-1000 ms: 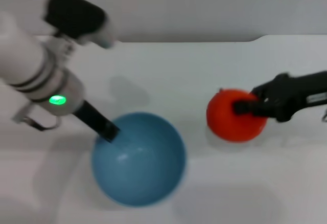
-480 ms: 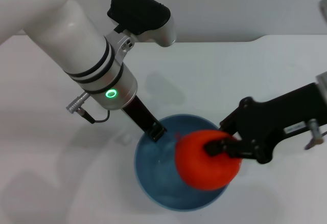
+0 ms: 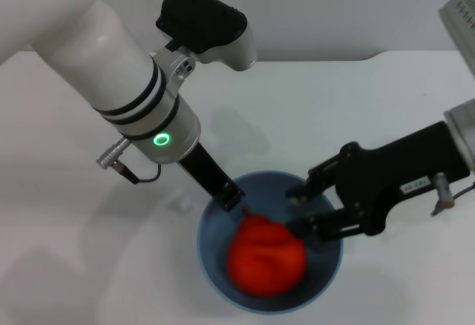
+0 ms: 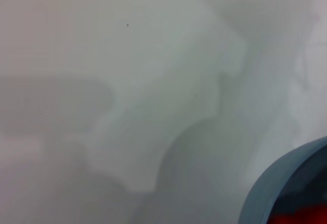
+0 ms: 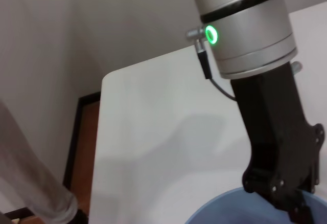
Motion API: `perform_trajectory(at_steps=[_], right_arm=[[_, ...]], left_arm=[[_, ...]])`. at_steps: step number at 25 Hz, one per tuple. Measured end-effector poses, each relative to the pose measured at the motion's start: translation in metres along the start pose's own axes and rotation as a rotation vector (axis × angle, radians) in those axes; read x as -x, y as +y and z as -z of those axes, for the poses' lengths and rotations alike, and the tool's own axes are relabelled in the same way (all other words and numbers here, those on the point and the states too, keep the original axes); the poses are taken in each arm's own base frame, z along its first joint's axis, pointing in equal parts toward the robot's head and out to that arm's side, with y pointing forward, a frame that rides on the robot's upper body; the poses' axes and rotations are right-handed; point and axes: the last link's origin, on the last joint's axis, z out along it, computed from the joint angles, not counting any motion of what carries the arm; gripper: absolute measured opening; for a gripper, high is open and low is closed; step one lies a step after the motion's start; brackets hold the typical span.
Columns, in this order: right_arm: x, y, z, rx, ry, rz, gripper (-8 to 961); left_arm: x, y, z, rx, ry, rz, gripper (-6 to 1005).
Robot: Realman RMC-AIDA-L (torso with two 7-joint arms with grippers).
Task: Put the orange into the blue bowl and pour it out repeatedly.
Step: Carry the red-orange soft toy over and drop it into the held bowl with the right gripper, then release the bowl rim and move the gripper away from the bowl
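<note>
The blue bowl (image 3: 202, 245) stands on the white table near its front. The orange (image 3: 266, 258) lies inside it, touching no gripper. My left gripper (image 3: 227, 196) is shut on the bowl's far-left rim. My right gripper (image 3: 298, 211) is open and empty just above the bowl's right side, one finger on either side of the gap. The left wrist view shows part of the bowl's rim (image 4: 270, 189) and a sliver of the orange (image 4: 302, 217). The right wrist view shows the left gripper (image 5: 286, 183) on the bowl's rim (image 5: 225, 202).
The white table (image 3: 356, 110) ends at a grey wall behind. In the right wrist view the table's edge (image 5: 102, 132) drops off beside a dark-framed brown panel (image 5: 84, 147). A pale object (image 3: 464, 10) shows at the head view's top right.
My right gripper carried the orange left over the bowl and has opened; the orange has dropped into the bowl. My left gripper moved the bowl to the right earlier.
</note>
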Motion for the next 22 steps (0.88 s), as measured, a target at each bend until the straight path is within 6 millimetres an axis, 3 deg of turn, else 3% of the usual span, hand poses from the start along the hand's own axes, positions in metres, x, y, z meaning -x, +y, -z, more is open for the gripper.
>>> perform_trajectory(at_steps=[6,10,14,22], right_arm=[[-0.004,-0.011,0.032,-0.127,-0.114,-0.068,468],[-0.021,-0.019,0.059,-0.238,-0.208,-0.151,516],[-0.036,-0.02,0.073,-0.296,-0.261,-0.191,528],[-0.049,-0.022,0.071,-0.283,-0.306,-0.247,528]], left_arm=[[-0.004,0.007,-0.005,0.015,0.004,-0.021,-1],[-0.01,0.013,-0.015,0.005,0.029,-0.046,-2],[-0.012,0.012,-0.023,-0.002,0.04,-0.043,-2],[-0.01,0.001,-0.034,-0.008,0.02,0.007,27]])
